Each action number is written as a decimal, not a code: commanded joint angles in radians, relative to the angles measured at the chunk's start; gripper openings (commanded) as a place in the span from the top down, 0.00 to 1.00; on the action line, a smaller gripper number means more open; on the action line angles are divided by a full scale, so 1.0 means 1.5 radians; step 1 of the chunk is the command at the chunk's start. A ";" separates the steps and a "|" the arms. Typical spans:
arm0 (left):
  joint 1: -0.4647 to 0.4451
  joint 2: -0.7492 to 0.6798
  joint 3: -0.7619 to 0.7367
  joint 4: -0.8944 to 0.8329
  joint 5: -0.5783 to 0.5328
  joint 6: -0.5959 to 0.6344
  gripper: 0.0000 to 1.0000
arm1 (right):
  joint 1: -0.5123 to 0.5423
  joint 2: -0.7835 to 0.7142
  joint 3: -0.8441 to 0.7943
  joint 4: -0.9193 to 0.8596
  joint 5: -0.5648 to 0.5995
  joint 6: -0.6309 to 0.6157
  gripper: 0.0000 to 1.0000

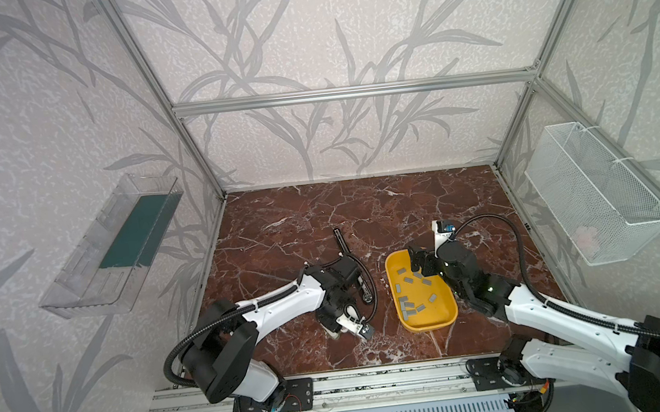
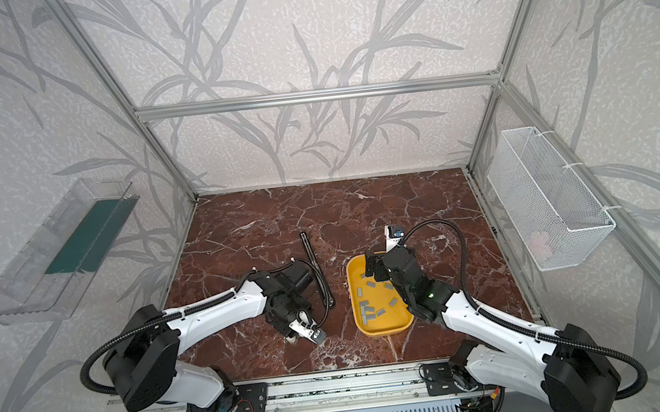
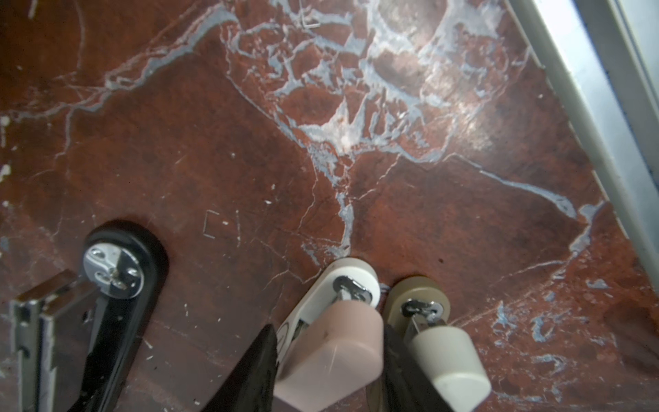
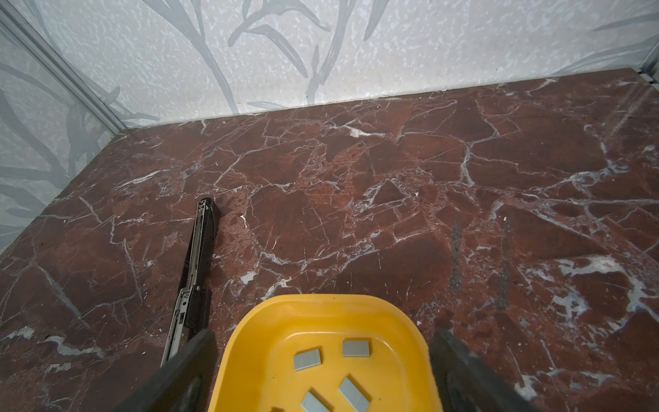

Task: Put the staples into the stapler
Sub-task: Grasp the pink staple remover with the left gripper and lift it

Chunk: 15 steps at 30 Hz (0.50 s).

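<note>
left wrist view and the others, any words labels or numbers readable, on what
No text can be read.
A dark printed mark on the white stapler base is partly hidden and too blurred to read.
The black stapler, yellow tray and staples show no lettering.

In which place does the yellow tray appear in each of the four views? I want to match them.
A top view: tray right of centre, near the front edge.
A top view: tray just right of centre, near the front.
Left wrist: not in it.
Right wrist: tray close to the camera, partly cut off, staples in it.
Shared landmark: black stapler, lying open, in all four views.
</note>
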 commanded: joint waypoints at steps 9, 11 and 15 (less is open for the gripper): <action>-0.017 0.025 0.023 -0.038 -0.003 -0.004 0.56 | -0.030 -0.012 -0.004 -0.009 -0.043 0.038 0.07; -0.016 0.026 0.025 -0.038 0.000 -0.005 0.57 | -0.033 -0.012 -0.005 -0.010 -0.046 0.041 0.07; -0.017 0.026 0.027 -0.038 0.008 -0.009 0.61 | -0.036 -0.010 -0.007 -0.008 -0.054 0.047 0.07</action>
